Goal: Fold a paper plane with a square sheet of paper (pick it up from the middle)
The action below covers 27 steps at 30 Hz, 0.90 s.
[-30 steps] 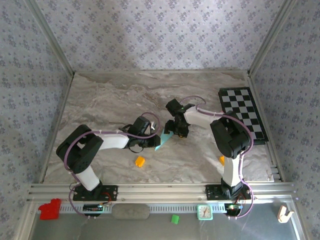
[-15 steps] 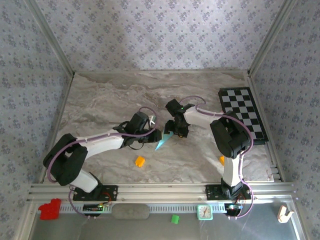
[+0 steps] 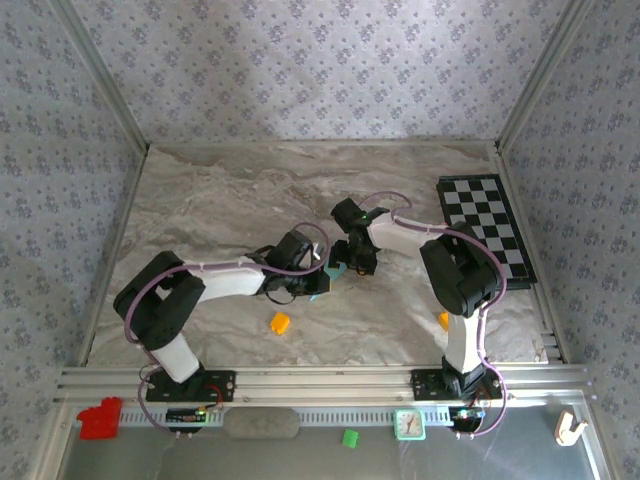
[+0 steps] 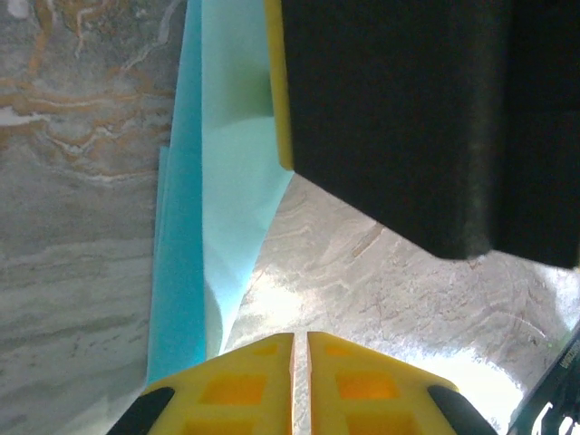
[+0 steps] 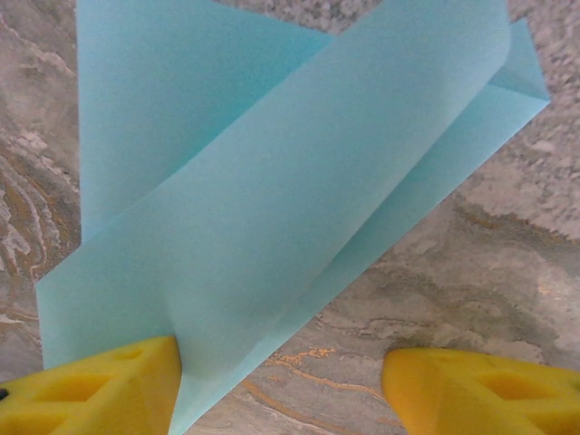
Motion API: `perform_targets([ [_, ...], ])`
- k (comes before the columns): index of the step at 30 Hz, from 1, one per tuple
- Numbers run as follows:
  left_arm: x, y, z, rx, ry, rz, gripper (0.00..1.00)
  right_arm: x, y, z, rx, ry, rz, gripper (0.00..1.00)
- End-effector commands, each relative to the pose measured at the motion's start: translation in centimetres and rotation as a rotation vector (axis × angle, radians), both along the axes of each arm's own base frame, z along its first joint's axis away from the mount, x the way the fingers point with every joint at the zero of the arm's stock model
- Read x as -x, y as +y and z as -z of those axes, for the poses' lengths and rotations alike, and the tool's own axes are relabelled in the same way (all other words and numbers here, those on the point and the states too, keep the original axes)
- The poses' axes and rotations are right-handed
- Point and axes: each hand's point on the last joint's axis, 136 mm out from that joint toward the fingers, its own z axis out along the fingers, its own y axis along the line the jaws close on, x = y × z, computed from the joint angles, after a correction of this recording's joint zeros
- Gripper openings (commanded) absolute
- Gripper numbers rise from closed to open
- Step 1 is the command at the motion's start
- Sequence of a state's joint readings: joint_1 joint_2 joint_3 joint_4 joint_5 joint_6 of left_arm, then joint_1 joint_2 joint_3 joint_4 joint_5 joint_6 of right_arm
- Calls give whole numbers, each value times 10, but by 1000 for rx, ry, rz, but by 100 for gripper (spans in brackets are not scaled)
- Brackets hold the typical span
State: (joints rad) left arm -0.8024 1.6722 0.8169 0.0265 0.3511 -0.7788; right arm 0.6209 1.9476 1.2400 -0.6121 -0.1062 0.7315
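Closing left end effector (image 4: 300,349), drawn nearer folded paper (image 4: 227,181)

The overhead camera looks down from above the near edge over the whole table (image 3: 200,200). Each wrist camera stares down close past its yellow fingers (image 4: 236,390); all share the blue paper (image 5: 272,208).

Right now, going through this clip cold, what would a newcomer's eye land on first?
The teal-blue folded paper at the middle of the marble table draws the eye first. The right gripper stands open with the sheet against one finger, while the left gripper is shut at the paper's edge. After that come the checkered board at the far right and an orange cube near the front.
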Motion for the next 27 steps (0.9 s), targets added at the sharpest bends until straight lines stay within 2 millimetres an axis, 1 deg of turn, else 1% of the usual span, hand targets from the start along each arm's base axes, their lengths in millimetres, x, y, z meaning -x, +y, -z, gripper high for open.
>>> perform_targets([
  [1, -10, -5, -5, 5, -20, -19, 13, 42, -36, 83, 166, 171, -25, 68],
  [11, -12, 5, 11, -33, 0, -56, 11, 44, -37, 85, 169, 178, -24, 67],
  [17, -15, 8, 13, -32, -2, -75, 10, 45, -38, 86, 172, 179, -23, 67],
  [27, -12, 10, 21, -41, 22, -83, 8, 46, -38, 88, 177, 185, -26, 66],
])
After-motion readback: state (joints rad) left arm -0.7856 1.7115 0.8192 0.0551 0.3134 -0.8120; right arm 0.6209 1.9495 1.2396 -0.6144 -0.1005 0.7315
